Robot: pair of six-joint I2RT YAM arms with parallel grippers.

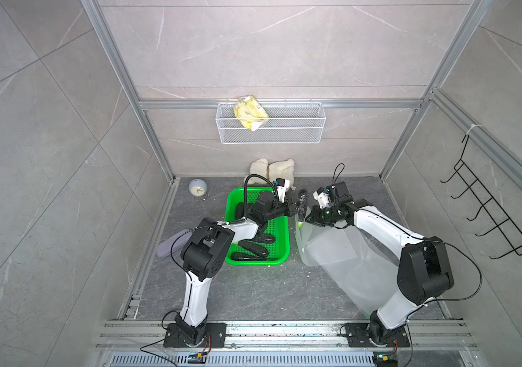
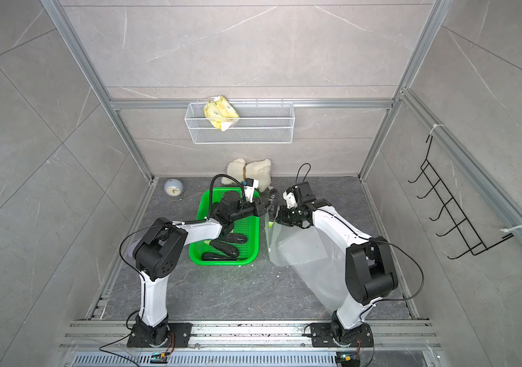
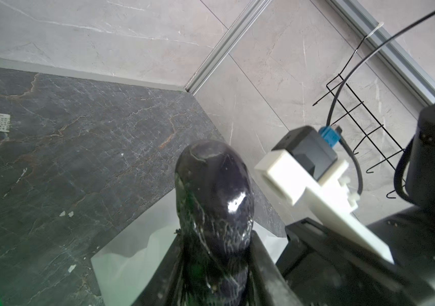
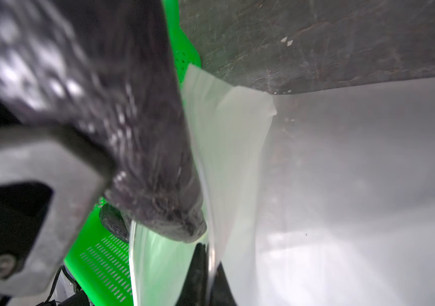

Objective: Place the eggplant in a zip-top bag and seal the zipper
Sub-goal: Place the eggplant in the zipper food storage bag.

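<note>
**A:** What holds what?

**B:** The green tray (image 1: 258, 262) on the counter (image 1: 253, 295) has several spare eggplants (image 1: 253, 249) lying in it (dark and long, some partly under the left arm). The white wire basket (image 1: 272, 133) on the back wall holds a crumpled yellow packet (image 1: 250, 112). The zip-top bag (image 1: 342, 254), clear and frosted, lies mostly flat just beside the tray.

**A:** And the eggplant?

**B:** The eggplant (image 1: 302, 203) is off the counter, clamped in the left end effector (image 1: 295, 207) between tray and bag. One end sits right at the bag's raised lip. I cannot tell whether it is past the lip. The skin is deep purple and glossy, scuffed with pale scratches.

**A:** The other arm?

**B:** The right end effector (image 1: 310, 219) is pinched tight on the bag's upper edge, holding the mouth up.

**A:** The room?

**B:** Dark veined stone underfoot, pale grey tiled walls, aluminium framing. A small clock (image 1: 196, 188) and a plush toy (image 1: 272, 170) sit at the back, and a black hook rack (image 1: 491, 219) hangs on the right wall.
</note>
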